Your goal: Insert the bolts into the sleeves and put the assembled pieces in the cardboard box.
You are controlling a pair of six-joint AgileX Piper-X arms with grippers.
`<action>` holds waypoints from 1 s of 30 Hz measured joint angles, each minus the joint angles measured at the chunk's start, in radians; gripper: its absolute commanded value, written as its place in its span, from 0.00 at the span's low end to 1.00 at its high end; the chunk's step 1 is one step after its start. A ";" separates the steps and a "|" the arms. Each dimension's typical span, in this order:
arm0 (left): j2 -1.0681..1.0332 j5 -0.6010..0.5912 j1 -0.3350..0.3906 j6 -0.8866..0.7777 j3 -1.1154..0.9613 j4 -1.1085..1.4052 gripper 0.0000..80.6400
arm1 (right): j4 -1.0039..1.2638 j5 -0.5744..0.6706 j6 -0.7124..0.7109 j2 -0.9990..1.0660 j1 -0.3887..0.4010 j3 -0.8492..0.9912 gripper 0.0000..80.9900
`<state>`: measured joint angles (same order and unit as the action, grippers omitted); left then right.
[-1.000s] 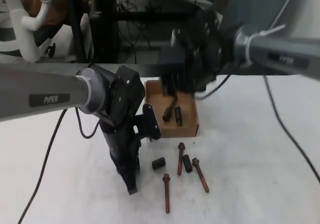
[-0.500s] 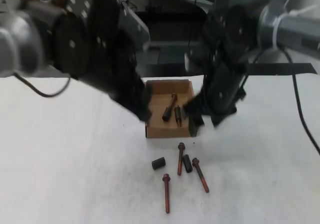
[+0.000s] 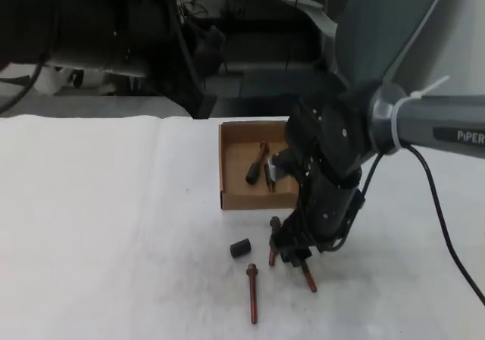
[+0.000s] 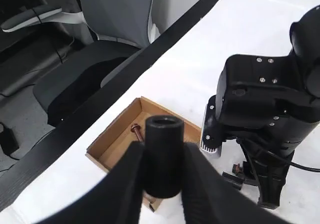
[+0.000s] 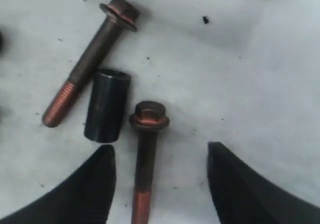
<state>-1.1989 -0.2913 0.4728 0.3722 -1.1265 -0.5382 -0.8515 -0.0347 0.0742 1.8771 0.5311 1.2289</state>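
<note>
Two pieces [image 3: 259,162] are laid in the box [image 3: 225,170] (three bolts [image 3: 251,293] are left out); a sleeve [image 4: 162,159] is clamped in the left claw [image 4: 162,149], the right claw [image 5: 157,151] is held wide

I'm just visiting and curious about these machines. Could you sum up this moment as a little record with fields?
Left tool: high above the bench, shut on a black sleeve
Right tool: open, low over the bench, fingers either side of a bolt
Cardboard box: assembled pieces lie inside
Loose on bench: two sleeves, three bolts
</note>
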 measured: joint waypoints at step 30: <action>0.169 0.095 0.132 -0.465 0.566 0.638 0.02 | 0.419 0.124 -0.038 -0.343 0.005 -0.030 0.00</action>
<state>-1.0302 -0.1959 0.6051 -0.0926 -0.5607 0.0998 -0.4324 0.0896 0.0366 1.5337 0.5358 1.1990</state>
